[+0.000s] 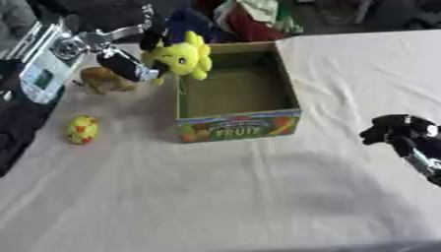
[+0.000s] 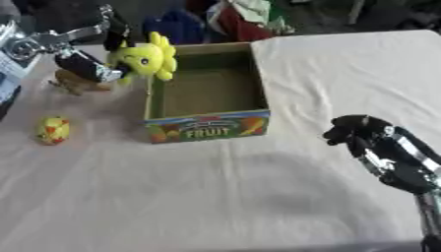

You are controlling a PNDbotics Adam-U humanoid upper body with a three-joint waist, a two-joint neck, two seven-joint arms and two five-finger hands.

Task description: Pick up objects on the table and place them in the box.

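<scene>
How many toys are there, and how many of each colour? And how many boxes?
Yellow toys: 2, the yellow plush held by the left hand over the box's left wall, and the small yellow egg-shaped toy on the table.
Brown toys: 1, the brown toy behind the left hand.
Boxes: 1, the fruit box, nothing inside.
Total: 4.

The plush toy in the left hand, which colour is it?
Bright yellow plush toy, held by the left hand; clearest in the left eye view.

One box (image 1: 238,127), three toys (image 1: 182,59) (image 1: 82,129) (image 1: 105,78), brown one unclear.
</scene>
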